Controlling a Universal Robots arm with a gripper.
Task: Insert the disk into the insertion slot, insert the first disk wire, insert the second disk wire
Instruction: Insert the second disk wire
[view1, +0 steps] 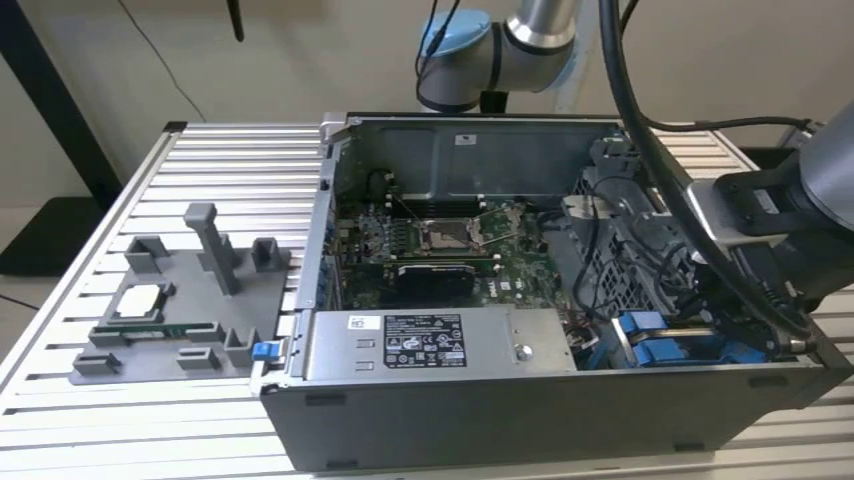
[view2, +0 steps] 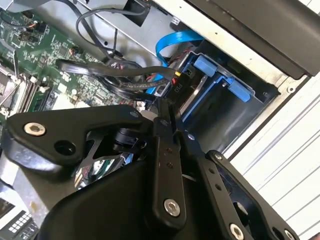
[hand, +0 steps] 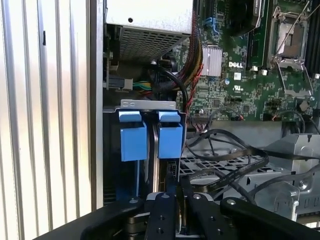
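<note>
- we are judging that the disk step is done: the disk (hand: 170, 140) is sitting in its slot at the corner of the case (view1: 534, 410), beside another blue frame (hand: 133, 140).
- we are thinking the work is now at a wire step.
- the gripper (view2: 167, 107) is hanging just by the slot, close to a black plug (view2: 176, 86).
- its jaws are looking narrow, nearly together; we cannot tell if anything is pinched between them.
- we are guessing this step is asking for a slow, straight push, since black wires (view2: 115, 70) are crowding the spot.
- the case is lying open on a silver table (view1: 200, 440) with long grooves.
- a grey tray (view1: 174, 310) of parts is resting beside the case.
- a plain pale wall is standing behind.
</note>
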